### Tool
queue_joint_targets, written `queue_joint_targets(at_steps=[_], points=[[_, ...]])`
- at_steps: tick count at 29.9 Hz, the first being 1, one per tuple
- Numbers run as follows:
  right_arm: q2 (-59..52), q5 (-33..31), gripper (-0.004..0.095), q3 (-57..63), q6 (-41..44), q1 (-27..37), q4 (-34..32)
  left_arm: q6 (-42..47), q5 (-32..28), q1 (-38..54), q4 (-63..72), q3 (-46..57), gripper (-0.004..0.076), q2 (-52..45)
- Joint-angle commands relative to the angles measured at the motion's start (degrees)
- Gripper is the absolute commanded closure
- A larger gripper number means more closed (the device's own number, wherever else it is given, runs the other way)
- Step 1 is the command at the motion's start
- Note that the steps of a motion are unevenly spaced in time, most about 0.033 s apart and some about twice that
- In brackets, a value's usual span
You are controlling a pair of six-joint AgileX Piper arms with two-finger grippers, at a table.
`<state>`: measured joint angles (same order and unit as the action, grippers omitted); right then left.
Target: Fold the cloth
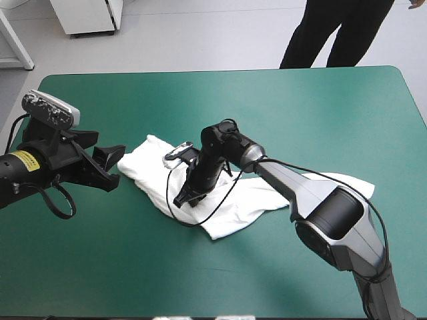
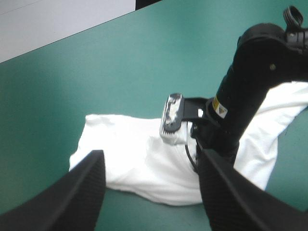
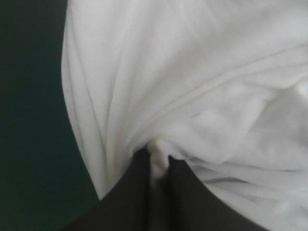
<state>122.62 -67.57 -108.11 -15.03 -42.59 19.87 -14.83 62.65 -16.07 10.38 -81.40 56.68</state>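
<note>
Rounded grey right arm [image 1: 333, 217] reaches from five o'clock; right gripper [image 1: 183, 199] pinches the T-shirt [image 1: 233, 208], a rumpled white strip at the table's [image 1: 300, 107] centre. Left gripper [image 1: 109, 165], nine o'clock, spread. Left wrist: fins apart, soft cloth ahead. Right wrist: fins nip a creased fold.

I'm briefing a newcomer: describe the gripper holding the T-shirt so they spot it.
On the teal-green table, a white T-shirt lies crumpled near the middle. The right gripper reaches down onto it, shut on a fold; the left gripper stands open beside the shirt.
</note>
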Motion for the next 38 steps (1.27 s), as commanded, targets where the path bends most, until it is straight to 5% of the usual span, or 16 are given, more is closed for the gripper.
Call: queue_joint_targets(at_steps=[1, 9, 11, 16, 18, 22, 30, 38], points=[[-4.3, -0.15, 0.0908, -1.26, -0.17, -2.83, 1.45, 0.68, -3.58, -0.28, 0.32, -1.87, 0.0304, -0.5], [-5.24, -0.47, 0.0865, -1.26, 0.3, -3.66, -2.81, 2.23, -4.06, -0.28, -3.3, -3.71, 0.0304, -0.5], [-6.1, -1.07, 0.0762, -1.37, 0.3, -3.25, -4.24, 3.57, -4.19, -0.28, -5.59, -4.92, 0.0304, -0.5], [-10.99, -2.08, 0.0285, -1.47, 3.08, -0.85, -6.02, 5.43, -2.8, -0.28, -10.38, -6.92, 0.0304, -0.5], [-13.88, -3.86, 0.0187, -1.47, 5.21, -0.59, -9.92, 5.99, 0.36, -0.28, -13.18, -7.64, 0.0304, -0.5], [-20.49, -3.87, 0.0184, -1.26, 9.29, -0.12, -17.45, 8.37, 5.76, -0.28, -20.25, -7.78, 0.0304, -0.26], [-35.37, -3.97, 0.021, -0.19, 15.03, 3.88, -25.7, 8.86, 6.49, -0.28, -25.14, -7.78, 0.0304, 9.51], [-52.54, -3.97, 0.021, 21.25, 19.85, 13.01, -36.31, 8.62, 3.17, 2.21, -25.76, -7.78, 0.0304, 24.66]])
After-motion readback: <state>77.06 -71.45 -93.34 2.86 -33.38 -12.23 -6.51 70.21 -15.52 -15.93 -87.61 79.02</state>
